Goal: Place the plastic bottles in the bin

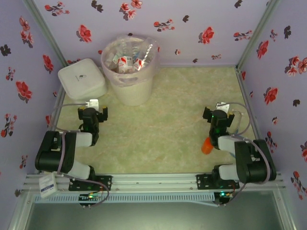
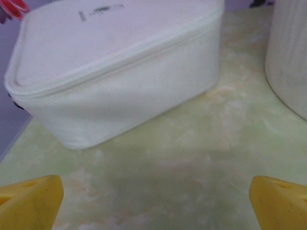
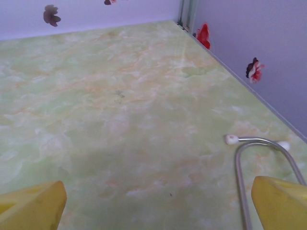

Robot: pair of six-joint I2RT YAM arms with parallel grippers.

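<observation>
The pale round bin (image 1: 130,86) stands at the back left of the table, lined with a clear bag. Several clear plastic bottles (image 1: 128,61) with coloured labels lie inside it. My left gripper (image 1: 92,113) rests low near the table's left side, pointing at the white box, and is open with nothing between its yellow fingertips (image 2: 33,201). The bin's ribbed wall (image 2: 290,52) shows at the right of the left wrist view. My right gripper (image 1: 221,115) sits near the right side, open over bare table, yellow fingertips (image 3: 33,208) wide apart.
A white square lidded box (image 1: 82,78) sits left of the bin, close in front of the left gripper (image 2: 115,76). A small orange cup (image 1: 206,145) stands by the right arm. A stethoscope lies on the table at the right. Floral walls enclose three sides.
</observation>
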